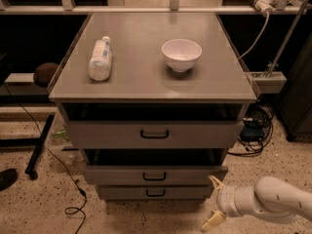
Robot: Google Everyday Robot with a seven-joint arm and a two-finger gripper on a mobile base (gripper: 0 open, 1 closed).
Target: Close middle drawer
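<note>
The middle drawer [155, 175] is a grey front with a small dark loop handle, between the taller top drawer [154, 134] and the narrow bottom drawer [155, 192]. Its front stands slightly out from the cabinet, with a dark gap above it. My gripper [213, 202] is at the lower right, just below and in front of the right end of the middle drawer's front. Its cream fingers [214, 182] are spread open and hold nothing. I cannot tell whether the upper fingertip touches the drawer front.
A white bowl [181, 54] and a plastic bottle [100, 58] lying on its side rest on the cabinet top [146, 77]. The top drawer is also slightly out. Cables [253, 126] lie on the floor at right, and a dark stand leg [39, 145] at left.
</note>
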